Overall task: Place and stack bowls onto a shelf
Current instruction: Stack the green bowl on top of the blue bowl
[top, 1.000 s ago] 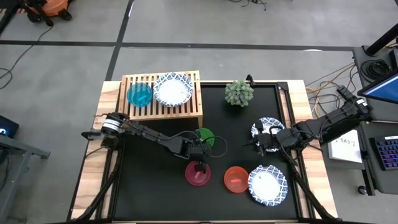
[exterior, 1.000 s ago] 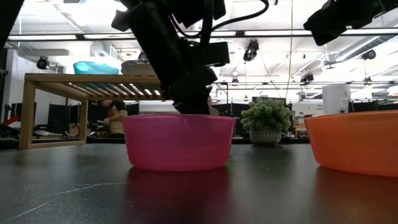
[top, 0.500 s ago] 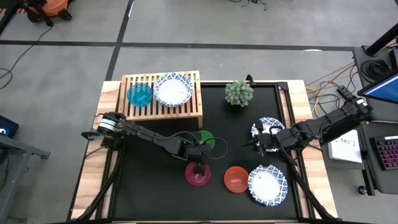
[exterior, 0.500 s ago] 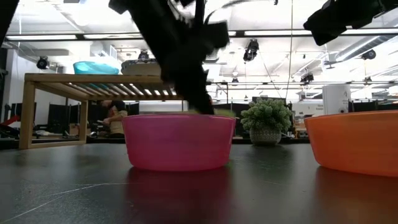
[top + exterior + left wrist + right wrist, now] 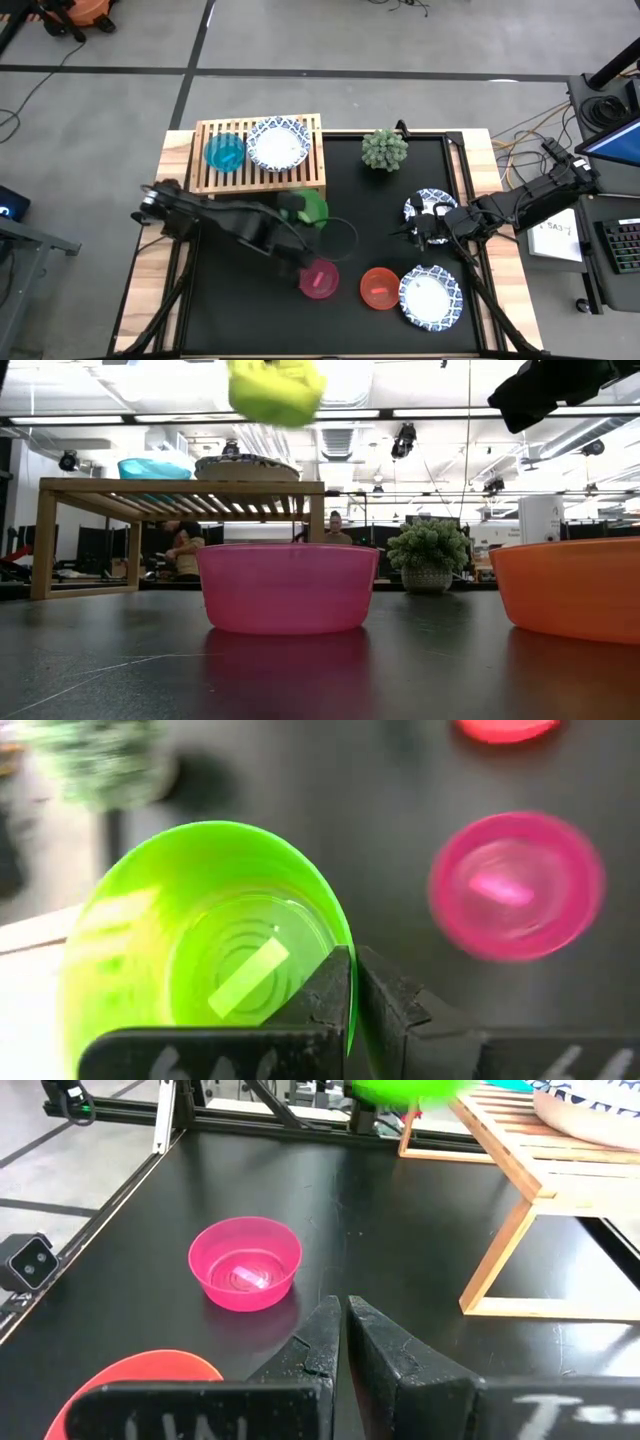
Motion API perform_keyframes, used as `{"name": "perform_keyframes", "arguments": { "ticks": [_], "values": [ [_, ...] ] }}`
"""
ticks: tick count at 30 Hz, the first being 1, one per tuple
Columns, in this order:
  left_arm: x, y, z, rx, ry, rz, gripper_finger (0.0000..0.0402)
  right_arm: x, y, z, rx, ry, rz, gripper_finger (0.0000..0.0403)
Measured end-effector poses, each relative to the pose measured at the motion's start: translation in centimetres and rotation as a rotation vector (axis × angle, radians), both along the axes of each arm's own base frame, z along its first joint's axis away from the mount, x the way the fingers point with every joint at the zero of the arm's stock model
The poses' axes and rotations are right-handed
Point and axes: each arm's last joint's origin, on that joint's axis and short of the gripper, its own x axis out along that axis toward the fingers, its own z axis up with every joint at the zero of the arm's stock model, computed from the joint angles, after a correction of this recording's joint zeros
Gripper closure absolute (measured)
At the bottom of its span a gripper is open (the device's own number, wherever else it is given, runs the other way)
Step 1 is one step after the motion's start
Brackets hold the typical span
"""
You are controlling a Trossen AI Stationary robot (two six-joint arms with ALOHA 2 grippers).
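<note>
My left gripper (image 5: 352, 982) is shut on the green bowl (image 5: 312, 210), which hangs in the air near the shelf's near right corner and above shelf-top height in the low view (image 5: 275, 388). The light-wood shelf (image 5: 300, 182) carries a teal bowl (image 5: 224, 151) and a white patterned bowl (image 5: 278, 144). The pink bowl (image 5: 318, 279), the red bowl (image 5: 379, 288) and a white patterned bowl (image 5: 431, 296) sit on the black mat. Another white bowl (image 5: 428, 207) lies partly under my right arm. My right gripper (image 5: 344, 1328) is shut and waits at the table's right side. My left gripper pinches the green bowl's rim (image 5: 335, 935), with one finger (image 5: 325, 992) inside the bowl and the other finger (image 5: 388, 1002) outside its wall. The bowl is lifted clear of the table, its open side facing the wrist camera.
A small potted plant (image 5: 384, 149) stands at the far edge of the mat, right of the shelf. The black mat (image 5: 390, 220) is bare between the shelf and the right arm. People sit in the room behind the table (image 5: 185, 550).
My left gripper has risen from behind the pink bowl and moved toward the table's far-left, toward the shelf. The green bowl, which sat on the mat beyond the pink bowl, is now lifted clear and hangs high near the shelf's corner.
</note>
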Motion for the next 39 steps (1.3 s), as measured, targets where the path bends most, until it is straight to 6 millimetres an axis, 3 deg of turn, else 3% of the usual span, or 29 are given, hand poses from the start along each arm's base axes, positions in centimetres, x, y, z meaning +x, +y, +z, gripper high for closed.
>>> {"name": "perform_keyframes", "arguments": {
  "ticks": [5, 8, 14, 21, 25, 31, 39],
  "values": [
    [-3.4, 1.6, 4.8, 0.076, -0.098, 0.109, 0.0401, 0.0, 0.0, 0.0, 0.002, 0.000, -0.001, 0.0390],
    [-5.4, 2.5, 6.5, 0.069, -0.157, 0.107, 0.0402, 0.0, 0.0, 0.0, 0.003, 0.000, -0.001, 0.0390],
    [-10.1, 4.8, 7.6, 0.145, -0.251, 0.217, 0.0401, 0.0, 0.0, 0.0, 0.005, 0.000, -0.003, 0.0390],
    [-15.5, 7.5, 4.9, 0.093, -0.281, 0.411, 0.0401, 0.0, 0.0, 0.1, 0.007, -0.006, -0.002, 0.0390],
    [-17.3, 8.8, 3.0, 0.074, -0.292, 0.524, 0.0401, 0.1, 0.0, 0.1, 0.003, -0.015, 0.000, 0.0390],
    [-18.1, 10.0, 0.4, 0.099, -0.249, 0.607, 0.0401, 0.1, 0.0, 0.3, -0.001, -0.033, 0.004, 0.0390],
    [-17.2, 11.9, -1.9, 0.171, -0.145, 0.663, 0.0401, 0.1, 0.0, 0.3, -0.023, -0.035, 0.012, 0.0390]
  ]
}}
